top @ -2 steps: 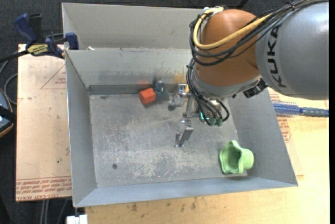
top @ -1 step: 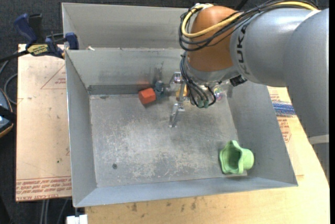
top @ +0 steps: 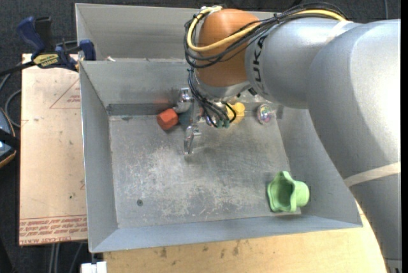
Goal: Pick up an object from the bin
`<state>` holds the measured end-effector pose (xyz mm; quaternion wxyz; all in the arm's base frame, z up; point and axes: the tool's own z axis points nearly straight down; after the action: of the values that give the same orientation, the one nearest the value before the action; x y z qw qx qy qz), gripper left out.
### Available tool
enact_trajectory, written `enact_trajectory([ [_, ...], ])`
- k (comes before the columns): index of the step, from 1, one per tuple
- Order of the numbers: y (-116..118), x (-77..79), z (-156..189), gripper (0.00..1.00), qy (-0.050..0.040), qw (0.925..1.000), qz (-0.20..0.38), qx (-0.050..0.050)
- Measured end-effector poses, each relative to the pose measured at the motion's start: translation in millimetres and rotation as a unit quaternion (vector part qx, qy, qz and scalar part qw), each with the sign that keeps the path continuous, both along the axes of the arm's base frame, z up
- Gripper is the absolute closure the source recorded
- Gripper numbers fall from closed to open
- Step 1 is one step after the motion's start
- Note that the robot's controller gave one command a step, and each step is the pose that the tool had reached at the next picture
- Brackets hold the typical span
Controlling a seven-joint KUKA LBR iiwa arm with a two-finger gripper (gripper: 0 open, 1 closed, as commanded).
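My gripper point(top: 189, 141) hangs over the middle of the bin floor, under the orange wrist cover, and nothing shows in it. A small red block point(top: 167, 119) lies just to its left, near the back wall. A yellow thing point(top: 236, 111) sits to the gripper's right, partly hidden by the wrist and its cables. Beside that lies a small shiny clear piece point(top: 265, 114).
A green, cup-like thing point(top: 287, 192) lies in the bin's front right corner. The arm covers the bin's right side and back right. Bare floor spreads across the left and front of the bin.
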<state>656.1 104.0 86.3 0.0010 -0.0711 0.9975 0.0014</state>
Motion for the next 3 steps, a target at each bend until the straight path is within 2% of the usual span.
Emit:
enact_trajectory([
  [1,-33.7,-13.0,-9.1,0.0,-0.0029,0.9801,-0.199,0.004],
  [2,-86.1,1.9,1.4,0.0,-0.0014,0.9979,-0.065,-0.002],
  [3,-84.8,1.7,1.2,1.0,-0.0009,0.9979,-0.064,-0.001],
])
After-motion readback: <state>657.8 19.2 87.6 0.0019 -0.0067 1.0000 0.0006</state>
